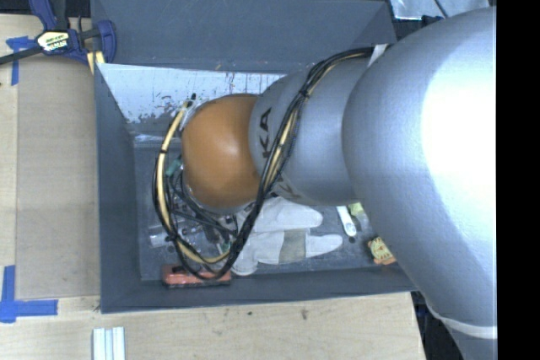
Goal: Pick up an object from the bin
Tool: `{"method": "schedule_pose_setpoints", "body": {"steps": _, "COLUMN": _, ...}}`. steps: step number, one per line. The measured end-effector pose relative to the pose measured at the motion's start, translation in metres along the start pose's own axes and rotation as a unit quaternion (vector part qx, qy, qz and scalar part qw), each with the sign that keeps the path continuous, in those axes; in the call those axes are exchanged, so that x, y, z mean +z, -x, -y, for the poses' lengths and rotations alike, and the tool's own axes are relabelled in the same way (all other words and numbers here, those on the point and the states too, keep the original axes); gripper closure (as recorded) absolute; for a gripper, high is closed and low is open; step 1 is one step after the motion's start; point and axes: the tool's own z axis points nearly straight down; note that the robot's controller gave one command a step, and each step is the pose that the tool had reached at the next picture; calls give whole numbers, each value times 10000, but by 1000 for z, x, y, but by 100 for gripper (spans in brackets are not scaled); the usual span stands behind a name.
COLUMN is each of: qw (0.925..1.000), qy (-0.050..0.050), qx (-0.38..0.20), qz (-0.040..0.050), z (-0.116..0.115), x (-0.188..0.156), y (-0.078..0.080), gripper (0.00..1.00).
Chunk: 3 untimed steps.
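Grey metal bin (118,181): white crumpled cloth (291,236) just beside arm's orange wrist cover (219,152). State of gripper: cannot tell. Advised: centre over cloth before closing.

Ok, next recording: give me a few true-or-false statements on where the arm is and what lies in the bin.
1. The arm reaches into the bin from the view's right. True.
2. The orange wrist cover hangs outside the bin, over the boards. False: it is over the bin's floor, left of the middle.
3. A white crumpled thing lies toward the bin's lower wall, partly under the arm. True.
4. A small yellow thing lies in the upper left corner. False: it lies at the lower right, beside the arm.
5. A reddish-brown thing lies at the lower left, under the loop of cables. True.
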Motion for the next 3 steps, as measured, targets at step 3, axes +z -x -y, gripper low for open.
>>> {"method": "schedule_pose_setpoints", "body": {"steps": 3, "qw": 9998, "qy": 7, "qx": 218, "qz": -45, "z": -14, "x": -5, "y": 1, "gripper": 100}}
